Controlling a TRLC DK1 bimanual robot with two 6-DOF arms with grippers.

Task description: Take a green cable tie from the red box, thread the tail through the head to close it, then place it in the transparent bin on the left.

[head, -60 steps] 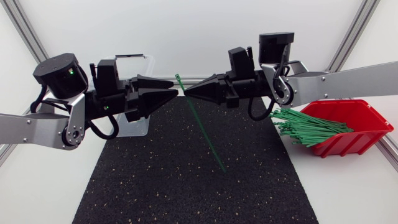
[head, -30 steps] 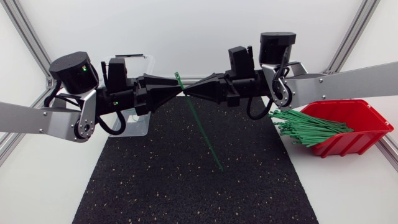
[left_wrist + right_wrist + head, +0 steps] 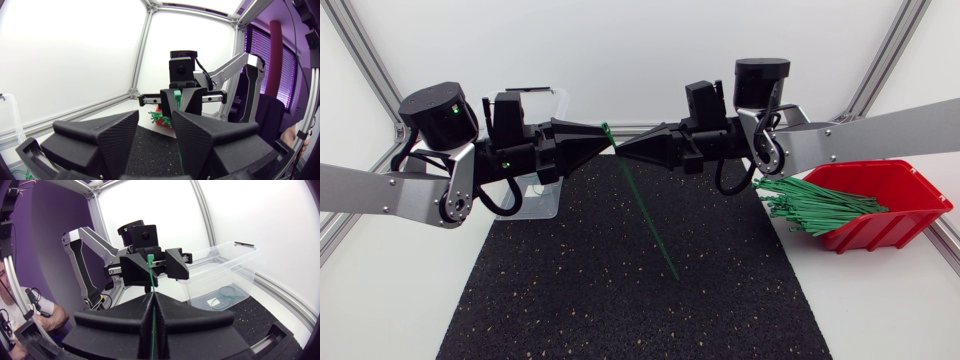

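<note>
One green cable tie [image 3: 646,212] is out of the red box [image 3: 910,200], held straight and unthreaded above the worktop [image 3: 620,310]; closing and binning remain. The right pincer [image 3: 152,295] is pressed together on it below its head; the left pincer [image 3: 155,116] stands spread, just short of the head.

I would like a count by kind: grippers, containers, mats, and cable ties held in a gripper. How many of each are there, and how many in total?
Grippers: 2 (left gripper, right gripper)
Containers: 2 (red box, transparent bin)
Mats: 1 (black mat)
Held cable ties: 1 (green cable tie, in the right gripper)
Total: 6
</note>
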